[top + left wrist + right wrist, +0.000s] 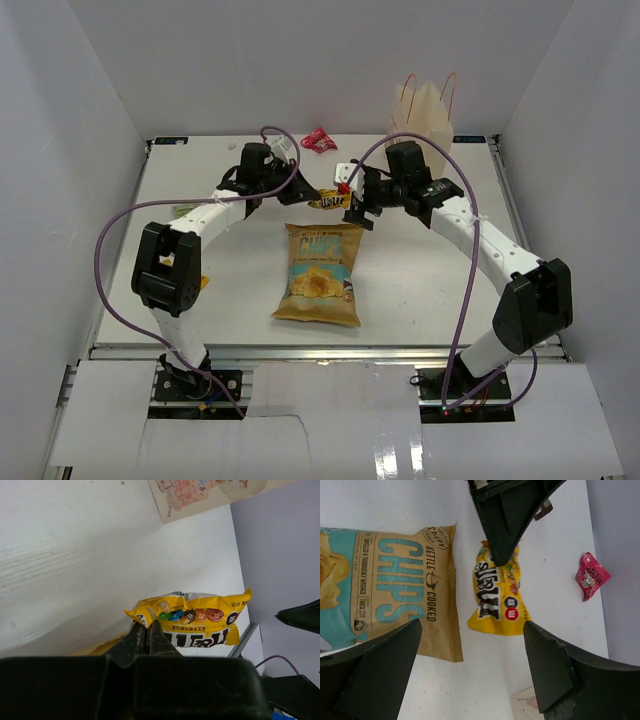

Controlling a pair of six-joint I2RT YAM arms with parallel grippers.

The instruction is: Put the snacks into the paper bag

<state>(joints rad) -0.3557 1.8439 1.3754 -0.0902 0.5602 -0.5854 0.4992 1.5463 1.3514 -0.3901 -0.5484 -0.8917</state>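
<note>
Chips bag [318, 275], one; paper bag [425, 112], one

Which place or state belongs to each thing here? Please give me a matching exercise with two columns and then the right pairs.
1. yellow packet
2. chips bag
3. pink-red packet
4. paper bag

A. stands upright, far right
B. pinched by the shut left jaws
C. lies flat, middle of the table
D. lies near the far edge, centre

Pairs: 1-B, 2-C, 3-D, 4-A
</note>
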